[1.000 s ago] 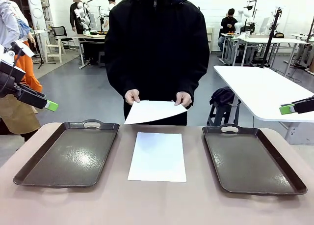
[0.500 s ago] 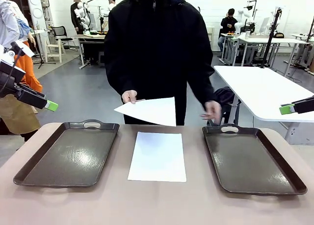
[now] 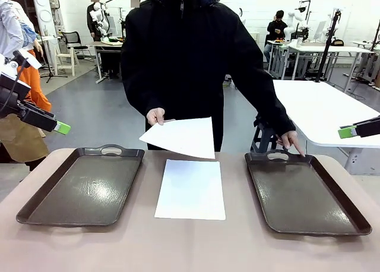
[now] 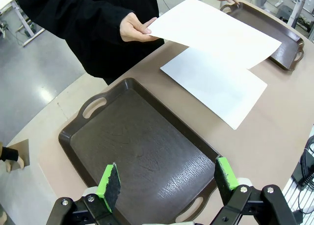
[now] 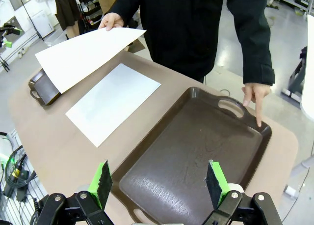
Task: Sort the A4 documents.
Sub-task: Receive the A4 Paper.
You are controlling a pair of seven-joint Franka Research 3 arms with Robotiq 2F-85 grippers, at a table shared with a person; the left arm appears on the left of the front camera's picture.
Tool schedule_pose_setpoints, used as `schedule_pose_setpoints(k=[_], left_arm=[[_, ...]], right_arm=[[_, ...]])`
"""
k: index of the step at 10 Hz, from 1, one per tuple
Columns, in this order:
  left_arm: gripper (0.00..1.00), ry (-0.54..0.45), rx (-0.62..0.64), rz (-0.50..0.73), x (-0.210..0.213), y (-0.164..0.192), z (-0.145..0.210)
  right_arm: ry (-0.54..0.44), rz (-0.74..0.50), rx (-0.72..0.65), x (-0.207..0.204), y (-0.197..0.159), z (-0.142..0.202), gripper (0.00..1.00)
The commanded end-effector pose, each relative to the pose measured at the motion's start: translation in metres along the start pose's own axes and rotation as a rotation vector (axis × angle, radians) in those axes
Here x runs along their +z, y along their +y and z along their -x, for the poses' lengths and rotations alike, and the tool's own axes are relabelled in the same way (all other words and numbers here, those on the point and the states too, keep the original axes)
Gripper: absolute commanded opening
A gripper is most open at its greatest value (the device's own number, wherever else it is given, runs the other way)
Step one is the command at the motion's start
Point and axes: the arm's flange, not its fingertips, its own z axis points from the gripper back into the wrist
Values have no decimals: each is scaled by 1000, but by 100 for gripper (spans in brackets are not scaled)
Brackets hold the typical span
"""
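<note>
One white A4 document [image 3: 191, 189] [image 4: 214, 84] [image 5: 113, 101] lies flat on the table between two dark trays. The person holds a second sheet [image 3: 183, 135] [image 4: 214, 31] [image 5: 84, 54] in one hand above the table's far edge. Their other hand [image 3: 291, 142] [image 5: 255, 98] points a finger at the far rim of the right tray [image 3: 303, 192] [image 5: 196, 151]. My left gripper [image 3: 61, 127] [image 4: 168, 180] is open, hovering high over the left tray [image 3: 83, 186] [image 4: 142, 151]. Above the right tray, my right gripper [image 3: 347, 132] [image 5: 158, 182] stands open too. Nothing sits between either pair of fingers.
Both trays have handle cut-outs and hold nothing. A white table [image 3: 323, 108] stands behind on the right. More people and tables show farther back in the room.
The person let go of the held sheet with one hand, swung that hand out to the right tray's far rim and now points there. Neither arm has moved.
</note>
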Motion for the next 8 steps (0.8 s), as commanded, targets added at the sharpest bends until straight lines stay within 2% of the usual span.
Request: schedule_pose_setpoints(k=[1, 7, 8], left_arm=[[100, -2, -1, -2, 0, 1, 0], [100, -2, -1, -2, 0, 1, 0], [100, -2, -1, -2, 0, 1, 0]], right_arm=[[1, -9, 2, -2, 0, 1, 100], [0, 0, 0, 0, 0, 0, 100], [-7, -33, -54, -5, -10, -7, 100]])
